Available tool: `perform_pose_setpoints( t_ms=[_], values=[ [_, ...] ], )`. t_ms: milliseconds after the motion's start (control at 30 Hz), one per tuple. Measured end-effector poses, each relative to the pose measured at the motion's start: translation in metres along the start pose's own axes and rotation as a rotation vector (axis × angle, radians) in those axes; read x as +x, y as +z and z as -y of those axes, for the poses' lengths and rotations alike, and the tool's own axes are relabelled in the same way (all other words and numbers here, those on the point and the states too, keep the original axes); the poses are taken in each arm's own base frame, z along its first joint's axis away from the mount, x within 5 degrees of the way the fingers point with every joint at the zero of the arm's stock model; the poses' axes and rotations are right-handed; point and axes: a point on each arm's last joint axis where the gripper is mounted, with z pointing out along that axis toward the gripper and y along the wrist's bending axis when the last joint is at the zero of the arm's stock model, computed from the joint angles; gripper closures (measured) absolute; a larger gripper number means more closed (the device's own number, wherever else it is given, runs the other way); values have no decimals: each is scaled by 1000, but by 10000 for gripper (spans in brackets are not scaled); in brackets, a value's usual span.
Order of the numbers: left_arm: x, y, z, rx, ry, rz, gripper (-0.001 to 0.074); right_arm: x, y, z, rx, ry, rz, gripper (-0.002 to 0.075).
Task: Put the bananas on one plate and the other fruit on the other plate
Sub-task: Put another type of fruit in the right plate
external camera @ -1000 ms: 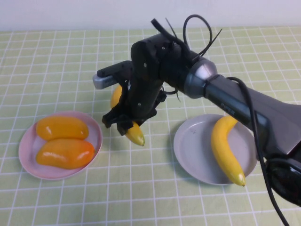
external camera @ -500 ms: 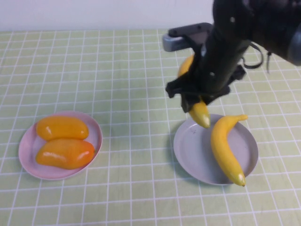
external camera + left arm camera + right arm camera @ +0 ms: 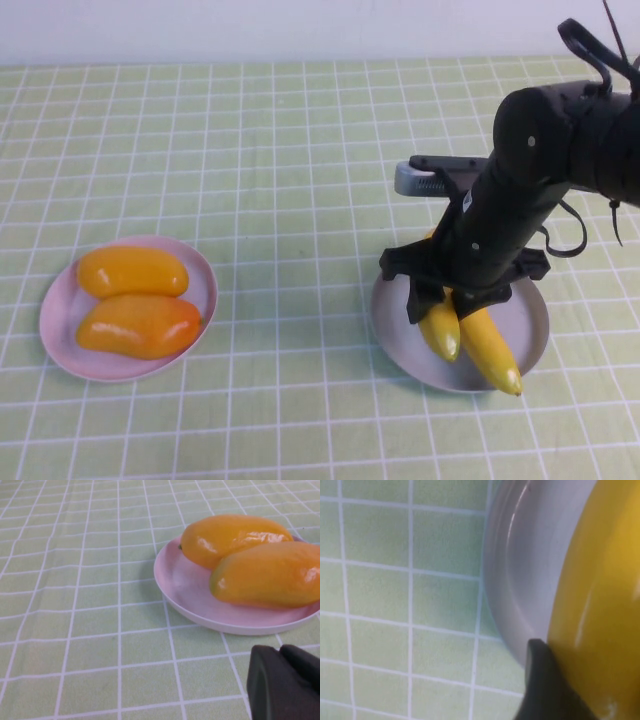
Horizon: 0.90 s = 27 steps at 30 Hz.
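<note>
My right gripper (image 3: 446,300) is shut on one banana (image 3: 441,330) and holds it low over the grey-blue plate (image 3: 398,318), right beside the second banana (image 3: 492,347) that lies on it. In the right wrist view the held banana (image 3: 605,595) fills the side next to one dark finger (image 3: 543,680), above the plate (image 3: 535,555). Two orange mango-like fruits (image 3: 132,271) (image 3: 138,325) lie on the pink plate (image 3: 52,318) at the left. In the left wrist view my left gripper (image 3: 281,651) is shut and empty, near the pink plate (image 3: 185,587) with both fruits (image 3: 230,535) (image 3: 270,575).
The table is covered by a green cloth with a white grid (image 3: 290,180). A pale wall runs along the far edge. My right arm reaches in from the right over the grey-blue plate.
My right gripper has carried the banana from the table's middle, rightward and down, to the grey-blue plate beside the other banana. The pink plate and its fruits have not moved.
</note>
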Motion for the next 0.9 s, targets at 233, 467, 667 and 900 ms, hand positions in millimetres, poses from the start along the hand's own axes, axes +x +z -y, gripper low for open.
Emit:
perform_pose_setpoints(
  t_ms=[233,467,667,900],
  values=[
    [0,0,0,0,0,0,734,-1,15,1,11,24,-39,417],
    [0,0,0,0,0,0,734,-2,21,2,18,31,-55,317],
    [0,0,0,0,0,0,734,-3,17,1,21,30,-68,281],
    [0,0,0,0,0,0,734,-8,-7,-7,15,-52,-86,421]
  ],
)
